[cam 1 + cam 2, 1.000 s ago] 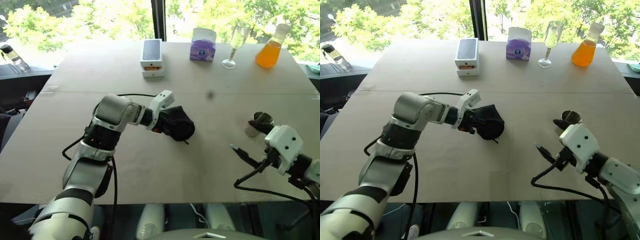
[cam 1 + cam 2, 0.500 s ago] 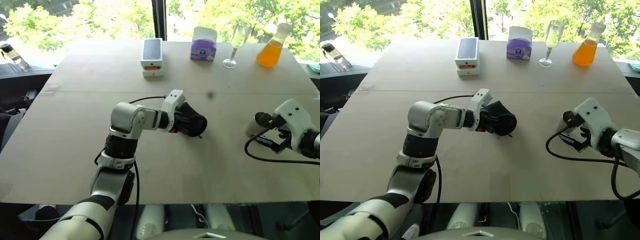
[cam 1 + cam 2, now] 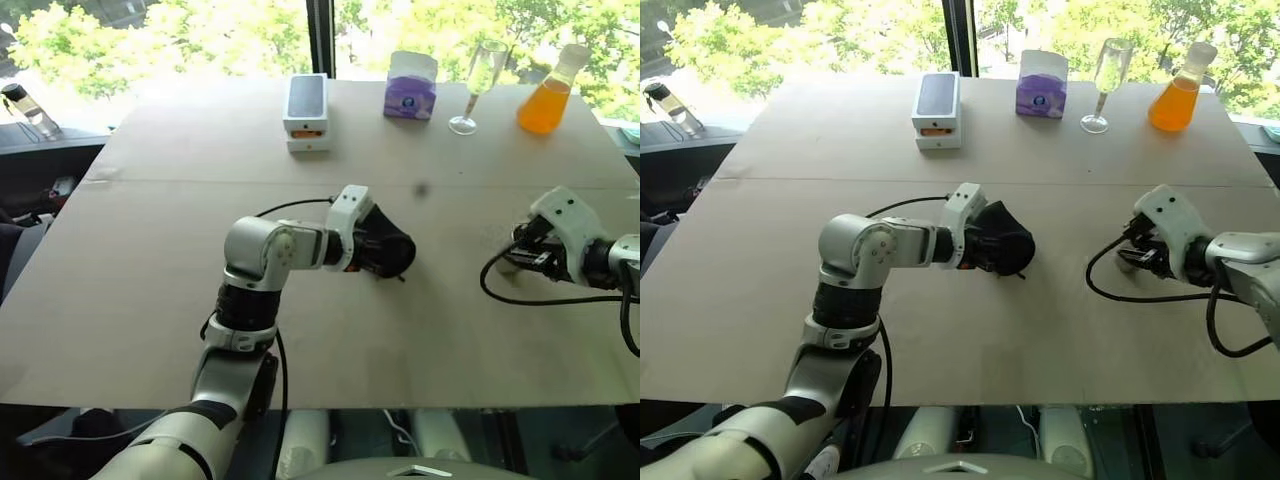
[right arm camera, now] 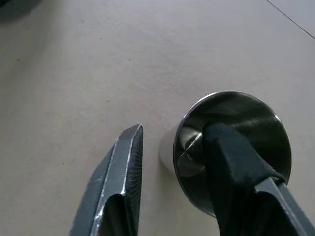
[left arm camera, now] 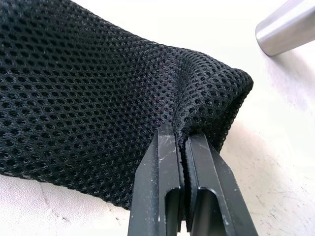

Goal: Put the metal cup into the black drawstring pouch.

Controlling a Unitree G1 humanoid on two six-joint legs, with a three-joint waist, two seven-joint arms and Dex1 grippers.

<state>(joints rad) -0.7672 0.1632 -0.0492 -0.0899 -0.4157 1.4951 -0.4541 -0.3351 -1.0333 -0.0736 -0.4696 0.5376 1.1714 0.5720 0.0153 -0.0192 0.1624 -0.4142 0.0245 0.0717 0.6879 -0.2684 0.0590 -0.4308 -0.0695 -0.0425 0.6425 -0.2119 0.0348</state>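
The black drawstring pouch [image 3: 388,250] is a mesh bag lying mid-table, and my left gripper [image 5: 183,143] is shut on a fold of its fabric [image 5: 98,93]. The metal cup [image 4: 246,115] stands upright at the right side of the table [image 3: 140,300], and its steel wall also shows in the left wrist view [image 5: 288,27]. My right gripper [image 4: 174,130] straddles the cup's rim. One finger [image 4: 231,157] reaches inside the cup, the other [image 4: 123,167] is outside. A gap remains between the outer finger and the cup's wall.
Along the far edge stand a white phone box [image 3: 305,112], a purple tissue box [image 3: 410,85], a stemmed glass [image 3: 478,80] and an orange flask [image 3: 548,95]. A small bottle [image 3: 25,112] sits off the table at far left. Black cables trail from both wrists.
My right gripper swung forward to the cup, set one finger inside it and narrowed its opening. The left gripper carried the pouch a little to the right.
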